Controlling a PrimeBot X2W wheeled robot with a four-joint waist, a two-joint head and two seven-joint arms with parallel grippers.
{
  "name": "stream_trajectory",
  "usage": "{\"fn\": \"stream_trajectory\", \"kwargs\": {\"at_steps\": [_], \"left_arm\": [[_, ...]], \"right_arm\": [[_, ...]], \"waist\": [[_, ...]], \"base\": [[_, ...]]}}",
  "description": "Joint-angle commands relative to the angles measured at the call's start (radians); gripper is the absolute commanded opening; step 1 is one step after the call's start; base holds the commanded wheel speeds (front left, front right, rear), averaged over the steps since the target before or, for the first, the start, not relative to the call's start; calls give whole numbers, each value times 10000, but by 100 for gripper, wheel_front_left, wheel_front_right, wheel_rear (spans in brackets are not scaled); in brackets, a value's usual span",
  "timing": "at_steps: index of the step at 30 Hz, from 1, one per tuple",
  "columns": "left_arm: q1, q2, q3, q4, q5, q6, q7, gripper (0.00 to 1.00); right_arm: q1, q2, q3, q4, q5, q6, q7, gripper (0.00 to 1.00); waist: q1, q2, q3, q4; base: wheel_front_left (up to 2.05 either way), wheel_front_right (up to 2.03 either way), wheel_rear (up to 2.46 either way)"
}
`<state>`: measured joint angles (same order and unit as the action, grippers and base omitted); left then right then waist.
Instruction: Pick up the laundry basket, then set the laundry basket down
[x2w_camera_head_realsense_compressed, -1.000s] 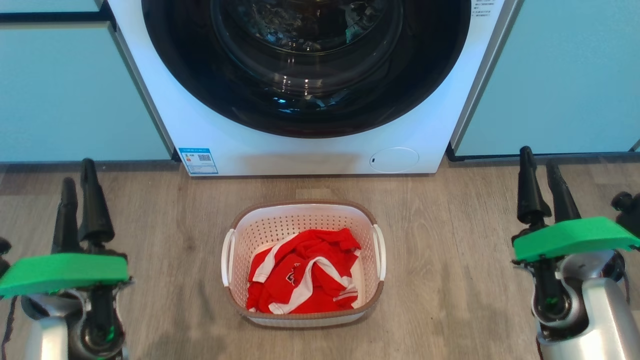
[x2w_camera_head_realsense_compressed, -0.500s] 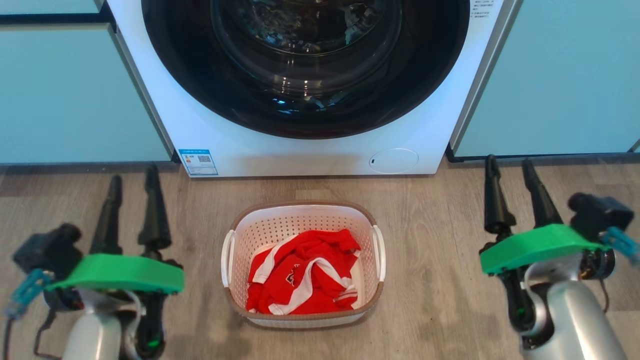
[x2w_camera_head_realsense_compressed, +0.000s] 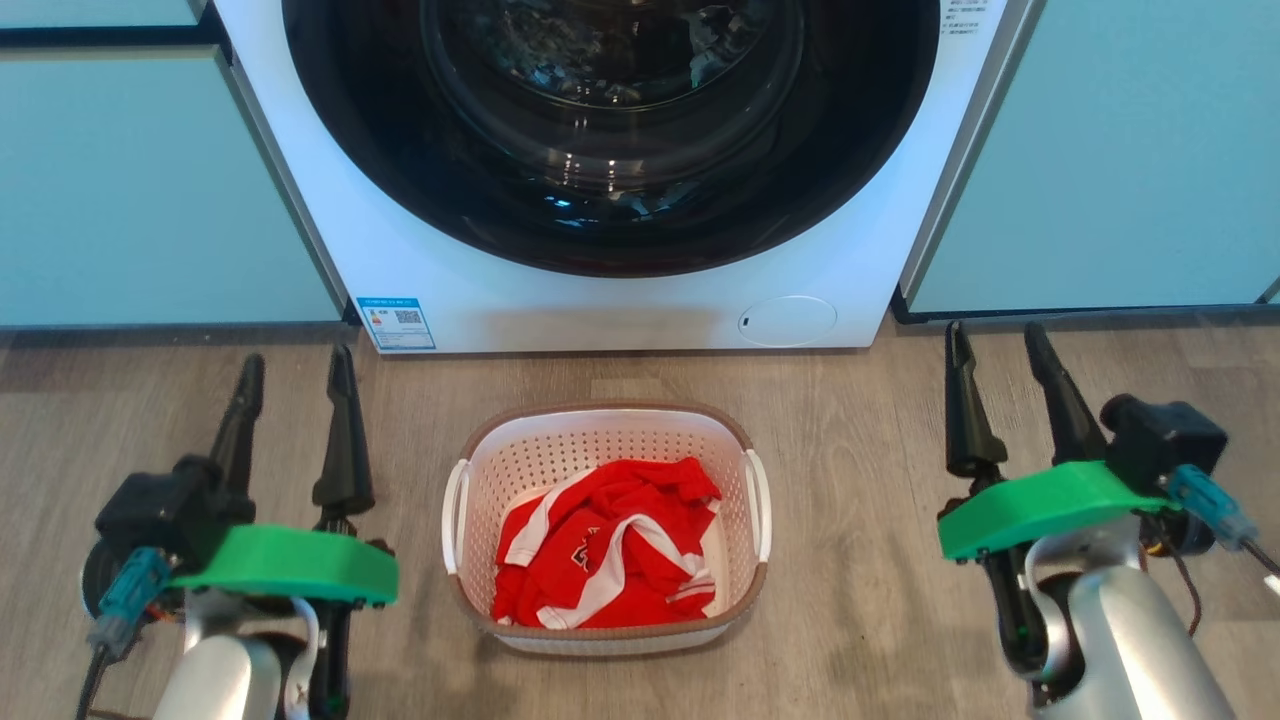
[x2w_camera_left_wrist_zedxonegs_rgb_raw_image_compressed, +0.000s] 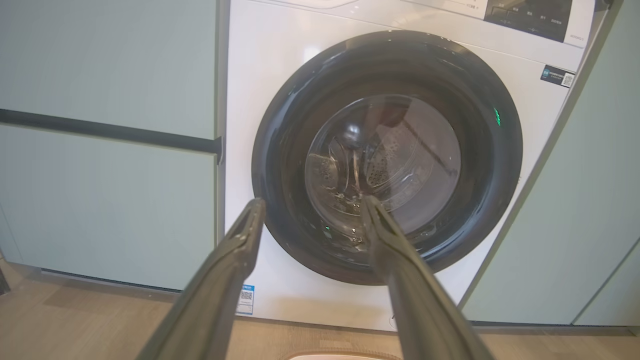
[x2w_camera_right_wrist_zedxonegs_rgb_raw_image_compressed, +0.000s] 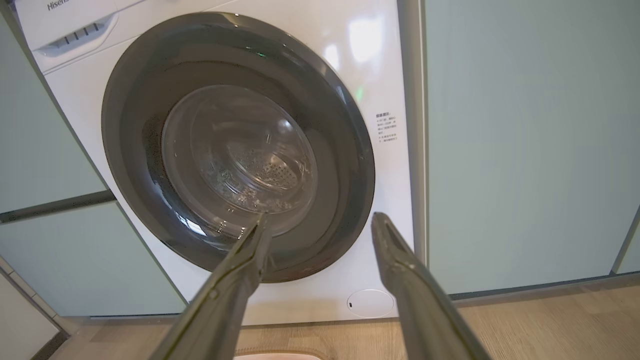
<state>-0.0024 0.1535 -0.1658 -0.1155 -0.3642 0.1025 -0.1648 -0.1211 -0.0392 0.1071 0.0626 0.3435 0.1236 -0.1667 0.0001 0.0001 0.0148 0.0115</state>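
Laundry basket (x2w_camera_head_realsense_compressed: 600, 445) sits on the wood floor (x2w_camera_head_realsense_compressed: 880, 500), centre, just near of the washer (x2w_camera_head_realsense_compressed: 640, 310), w/ a red-and-white garment (x2w_camera_head_realsense_compressed: 610, 550) inside (crumpled). Left pincer (x2w_camera_head_realsense_compressed: 297, 356) hovers left of it, right pincer (x2w_camera_head_realsense_compressed: 993, 330) well right; both spread wide, holding nothing.

The white perforated laundry basket (x2w_camera_head_realsense_compressed: 607, 470) with a brown rim sits upright on the floor, holding red clothing.

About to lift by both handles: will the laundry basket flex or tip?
Probably light: the laundry basket holds only a red garment. Its perforated plastic walls may flex slightly. The cloth sits fairly centred, so tipping seems unlikely if both handles rise together.
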Motion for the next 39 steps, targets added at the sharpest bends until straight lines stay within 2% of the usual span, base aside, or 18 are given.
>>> {"fn": "stream_trajectory", "kwargs": {"at_steps": [1, 6, 8, 16, 26, 33, 39], "left_arm": [[-667, 209, 180, -511, 313, 108, -143, 100], [-717, 404, -63, -969, 944, 538, -291, 100], [-642, 404, -223, -865, 964, 524, -350, 100], [-365, 332, -528, 19, 1482, 53, -588, 100], [106, -424, 137, 1252, 1808, -990, -883, 100], [94, -751, 602, 1634, 2327, -1556, -970, 100], [70, -893, 825, 1762, 2421, -1768, -970, 100]], "right_arm": [[-672, -82, 209, -514, -190, 56, -135, 100], [-668, -87, 70, -842, -224, 58, -281, 100], [-620, -89, 73, -751, -296, 60, -340, 100], [-479, -97, 231, 161, -747, 64, -574, 100], [-589, -107, 723, 2069, -1506, 70, -865, 100], [-820, -110, 857, 2429, -1781, 71, -950, 100], [-874, -110, 847, 2468, -1779, 71, -950, 100]], "waist": [[-1, -1, 5, -3], [-1, -1, 17, -21], [-1, -1, 11, -25], [-1, -1, -67, -60], [-1, -1, -117, -120], [-1, -1, -86, -136], [-1, -1, -98, -133]], "base": [[0, 0, 0], [0, 0, 0], [0, 0, 0], [0, 0, 0], [0, 0, 0], [0, 0, 0], [0, 0, 0]]}}
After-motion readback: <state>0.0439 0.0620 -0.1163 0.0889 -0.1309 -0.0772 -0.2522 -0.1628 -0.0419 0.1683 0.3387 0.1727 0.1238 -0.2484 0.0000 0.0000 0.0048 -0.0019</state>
